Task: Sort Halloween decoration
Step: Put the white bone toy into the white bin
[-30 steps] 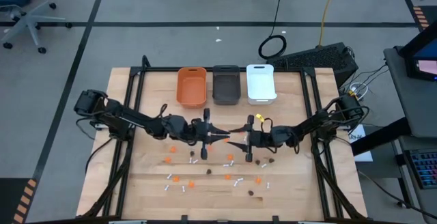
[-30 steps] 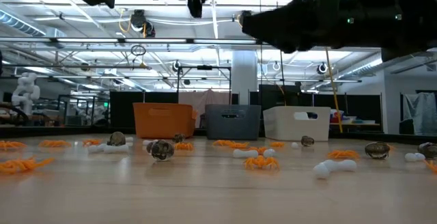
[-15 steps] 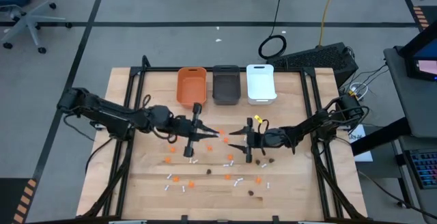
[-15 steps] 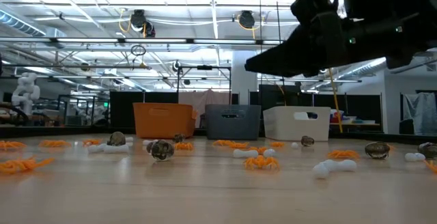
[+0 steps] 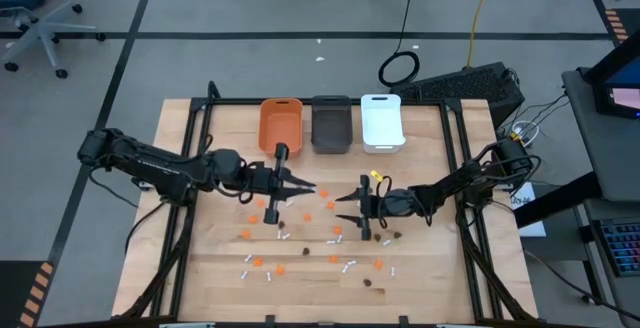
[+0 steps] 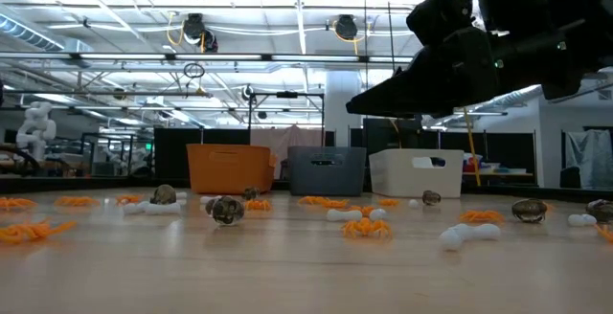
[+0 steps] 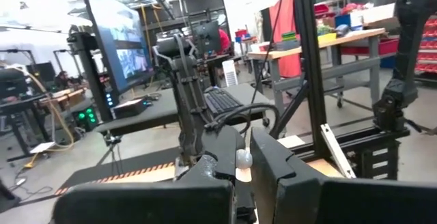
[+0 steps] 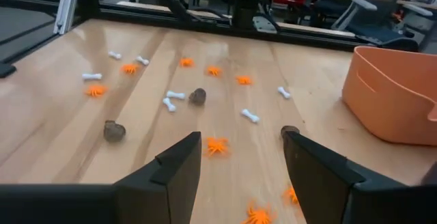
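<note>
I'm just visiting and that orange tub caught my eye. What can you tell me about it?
The orange bin is a rectangular open-topped tub that looks like smooth plastic, with rounded corners and a flared rim. It stands upright at the table's far edge, leftmost in a row with a dark grey bin and a white bin. Nothing shows inside it. No end effector touches it.
</note>
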You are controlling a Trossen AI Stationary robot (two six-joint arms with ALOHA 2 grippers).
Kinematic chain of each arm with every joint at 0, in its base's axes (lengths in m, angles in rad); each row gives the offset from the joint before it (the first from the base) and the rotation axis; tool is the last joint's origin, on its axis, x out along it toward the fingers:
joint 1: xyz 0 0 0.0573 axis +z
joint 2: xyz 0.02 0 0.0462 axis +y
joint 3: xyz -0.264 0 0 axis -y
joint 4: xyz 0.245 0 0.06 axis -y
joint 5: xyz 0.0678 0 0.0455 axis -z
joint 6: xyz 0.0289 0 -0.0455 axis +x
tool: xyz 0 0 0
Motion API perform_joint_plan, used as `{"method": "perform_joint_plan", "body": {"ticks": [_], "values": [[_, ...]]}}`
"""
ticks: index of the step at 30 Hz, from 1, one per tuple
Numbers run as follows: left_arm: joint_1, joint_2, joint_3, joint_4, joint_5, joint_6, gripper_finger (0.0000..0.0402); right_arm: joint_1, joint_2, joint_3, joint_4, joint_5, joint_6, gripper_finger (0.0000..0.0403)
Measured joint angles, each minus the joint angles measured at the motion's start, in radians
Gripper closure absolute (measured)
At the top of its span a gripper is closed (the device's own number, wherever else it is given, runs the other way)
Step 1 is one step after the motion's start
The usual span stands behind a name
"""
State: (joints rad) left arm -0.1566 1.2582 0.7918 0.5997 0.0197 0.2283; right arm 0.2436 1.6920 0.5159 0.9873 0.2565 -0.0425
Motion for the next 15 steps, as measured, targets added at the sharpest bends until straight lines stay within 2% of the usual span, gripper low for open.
{"method": "perform_joint_plan", "body": {"ticks": [9, 15], "values": [[-0.001, 0.0, 0.0, -0.02, -0.013, 0.216, 0.0389, 0.0, 0.0, 0.0, -0.005, 0.001, -0.013, 0.0206], [-0.001, 0.0, 0.0, -0.02, -0.012, 0.437, 0.0389, 0.0, 0.0, 0.0, -0.006, 0.002, -0.022, 0.0206]]}}
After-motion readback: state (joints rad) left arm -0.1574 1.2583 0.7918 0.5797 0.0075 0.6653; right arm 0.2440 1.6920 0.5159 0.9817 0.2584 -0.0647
